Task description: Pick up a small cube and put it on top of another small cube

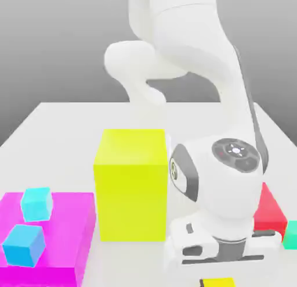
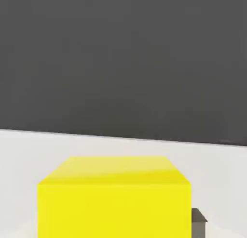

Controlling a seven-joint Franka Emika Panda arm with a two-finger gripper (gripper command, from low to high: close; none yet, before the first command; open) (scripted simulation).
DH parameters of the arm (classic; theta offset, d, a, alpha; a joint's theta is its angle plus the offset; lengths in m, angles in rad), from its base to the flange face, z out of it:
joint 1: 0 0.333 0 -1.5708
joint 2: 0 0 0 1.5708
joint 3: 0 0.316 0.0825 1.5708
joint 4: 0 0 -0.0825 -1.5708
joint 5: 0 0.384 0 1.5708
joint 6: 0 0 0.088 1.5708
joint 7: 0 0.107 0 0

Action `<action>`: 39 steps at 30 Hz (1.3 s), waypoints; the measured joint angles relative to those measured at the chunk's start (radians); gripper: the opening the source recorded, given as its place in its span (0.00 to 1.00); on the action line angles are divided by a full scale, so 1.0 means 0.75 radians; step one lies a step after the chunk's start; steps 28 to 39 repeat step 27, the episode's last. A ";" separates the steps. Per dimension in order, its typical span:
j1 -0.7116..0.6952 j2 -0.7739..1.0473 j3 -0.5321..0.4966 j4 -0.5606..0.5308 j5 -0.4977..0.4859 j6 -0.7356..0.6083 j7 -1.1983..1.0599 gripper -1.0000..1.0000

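Two cyan cubes (image 1: 36, 203) sit on a magenta slab (image 1: 69, 222)

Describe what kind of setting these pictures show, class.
Most likely a simulated robot tabletop workspace: a plain white table against a blank grey backdrop, a white robot arm, and flat-shaded blocks such as the tall yellow block and magenta slab.

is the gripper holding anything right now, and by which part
Apparently the small yellow cube: it sits right at the shut gripper, gripped by opposite side faces, though the contact itself is hidden.
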 joint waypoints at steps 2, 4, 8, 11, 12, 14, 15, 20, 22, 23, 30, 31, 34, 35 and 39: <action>-0.016 -0.090 0.020 -0.019 0.030 -0.071 -0.023 0.00; -0.060 -0.171 -0.017 -0.047 0.027 -0.125 -0.046 0.00; -0.176 -0.330 -0.129 -0.112 0.011 -0.218 -0.104 0.00; -0.280 -0.451 -0.215 -0.162 0.018 -0.283 -0.163 0.00; -0.335 -0.491 -0.244 -0.179 0.024 -0.305 -0.185 0.00; -0.427 -0.572 -0.284 -0.213 0.043 -0.347 -0.234 0.00; -0.472 -0.612 -0.307 -0.230 0.056 -0.368 -0.262 0.00; -0.596 -0.784 -0.419 -0.314 0.146 -0.455 -0.414 0.00; -0.606 -0.744 -0.438 -0.344 0.174 -0.387 -0.445 0.00; -0.607 -0.708 -0.442 -0.358 0.185 -0.337 -0.455 0.00; -0.609 -0.643 -0.445 -0.382 0.199 -0.250 -0.467 1.00; -0.609 -0.643 -0.445 -0.382 0.199 -0.250 -0.467 1.00; -0.609 -0.643 -0.445 -0.382 0.199 -0.250 -0.467 1.00; -0.609 -0.643 -0.445 -0.382 0.199 -0.250 -0.467 1.00; -0.609 -0.643 -0.445 -0.382 0.199 -0.250 -0.467 1.00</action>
